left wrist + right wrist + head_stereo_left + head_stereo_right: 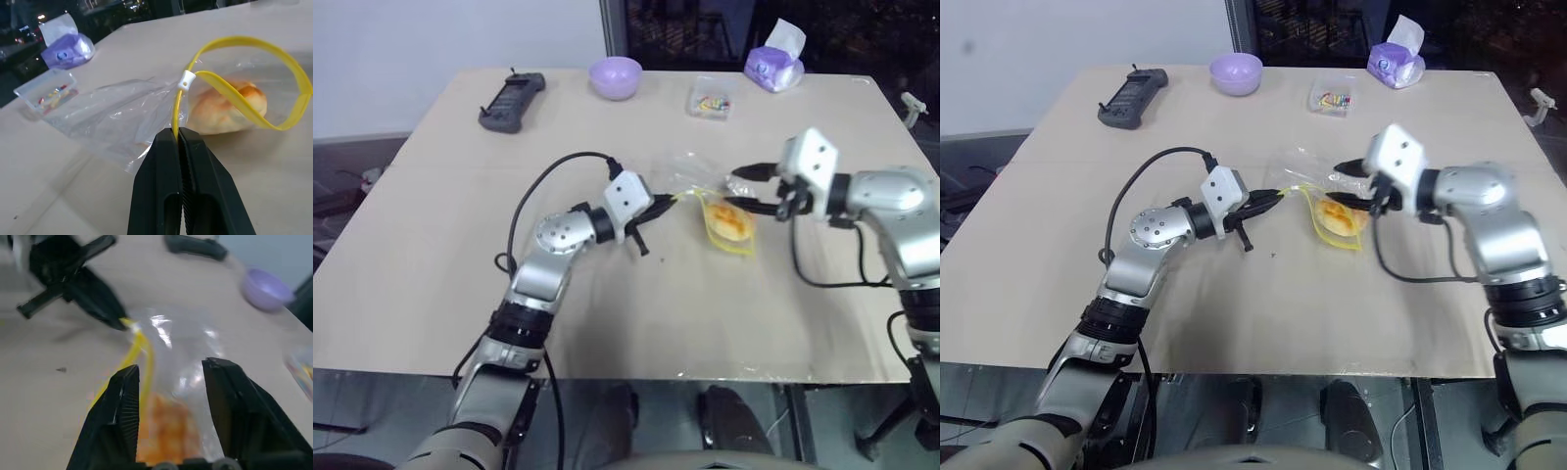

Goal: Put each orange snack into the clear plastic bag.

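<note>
The clear plastic bag point(697, 184) lies in the middle of the table, its yellow zip strip point(254, 46) looped open. The orange snack point(728, 221) rests inside it, seen through the film as a golden bun point(220, 110). My left gripper point(177, 134) is shut on the near end of the zip strip, holding the bag's mouth from the left. To the right of the bag, my right gripper point(171, 369) stands open, level with it. Its two fingers straddle the bag above the snack point(168, 431), with nothing pinched between them.
At the table's far edge are a black handset point(512, 101), a purple bowl point(615, 76), a small clear box of colourful bits point(710, 98) and a purple tissue pack point(773, 64). Black cables trail from both wrists over the table point(431, 245).
</note>
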### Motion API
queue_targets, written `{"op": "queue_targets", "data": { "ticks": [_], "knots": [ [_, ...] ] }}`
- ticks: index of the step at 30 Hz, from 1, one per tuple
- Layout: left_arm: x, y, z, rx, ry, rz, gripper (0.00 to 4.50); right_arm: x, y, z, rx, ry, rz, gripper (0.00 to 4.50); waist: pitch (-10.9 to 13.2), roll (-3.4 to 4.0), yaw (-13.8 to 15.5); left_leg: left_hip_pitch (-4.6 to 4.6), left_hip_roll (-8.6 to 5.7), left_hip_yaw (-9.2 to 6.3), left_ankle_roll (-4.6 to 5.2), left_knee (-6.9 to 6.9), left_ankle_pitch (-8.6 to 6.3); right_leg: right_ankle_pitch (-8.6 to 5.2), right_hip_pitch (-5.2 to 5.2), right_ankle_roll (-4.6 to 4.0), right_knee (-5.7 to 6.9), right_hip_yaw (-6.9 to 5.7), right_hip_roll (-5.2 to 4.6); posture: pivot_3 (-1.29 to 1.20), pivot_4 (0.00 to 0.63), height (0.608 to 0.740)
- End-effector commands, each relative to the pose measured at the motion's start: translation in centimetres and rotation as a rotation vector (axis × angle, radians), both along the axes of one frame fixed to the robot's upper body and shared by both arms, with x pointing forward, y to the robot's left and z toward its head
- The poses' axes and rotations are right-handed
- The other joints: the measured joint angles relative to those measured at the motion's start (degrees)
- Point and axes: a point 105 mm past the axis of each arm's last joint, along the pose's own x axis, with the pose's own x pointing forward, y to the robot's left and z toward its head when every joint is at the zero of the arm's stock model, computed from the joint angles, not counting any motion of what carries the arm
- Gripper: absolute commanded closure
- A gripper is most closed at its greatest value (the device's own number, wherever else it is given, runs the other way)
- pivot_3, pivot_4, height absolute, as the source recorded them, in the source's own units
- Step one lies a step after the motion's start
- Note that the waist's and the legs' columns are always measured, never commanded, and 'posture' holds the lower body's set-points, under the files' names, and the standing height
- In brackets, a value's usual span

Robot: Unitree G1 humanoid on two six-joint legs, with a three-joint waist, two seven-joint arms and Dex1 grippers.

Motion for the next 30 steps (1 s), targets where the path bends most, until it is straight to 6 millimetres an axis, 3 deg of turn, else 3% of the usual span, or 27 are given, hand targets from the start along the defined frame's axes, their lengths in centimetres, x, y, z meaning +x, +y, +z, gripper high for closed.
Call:
{"op": "queue_targets", "data": {
  "ticks": [1, 15, 30],
  "knots": [
    [-0.6, -0.1, 0.9, 0.008, -0.050, -0.016, 4.50, -0.1, 1.7, 0.4, -0.049, -0.123, 0.016, 2.49, 0.00, -0.01, 0.12, -0.01, -0.02, 0.00, 0.00, 0.00, 0.00, 0.00, 0.00, 0.00, -0.01, -0.01, -0.02, 0.00, 0.150, 0.740],
    [-1.1, 0.0, 0.6, 0.063, -0.080, -0.026, 4.50, -0.1, 5.0, 0.3, -0.005, -0.172, 0.060, 2.49, 0.00, -0.01, -0.02, 0.00, 0.00, -0.03, -0.01, -0.01, 0.01, 0.00, 0.00, 0.00, -0.01, -0.03, 0.00, 0.00, 0.150, 0.740],
    [-1.0, 0.1, 0.5, 0.052, -0.073, -0.018, 4.50, 0.1, 5.5, -0.3, -0.034, -0.191, 0.073, 2.49, 0.00, -0.01, -0.04, 0.00, 0.00, -0.04, -0.01, -0.01, 0.01, 0.00, 0.00, 0.00, -0.01, -0.03, 0.00, 0.00, 0.150, 0.740]
  ]
}}
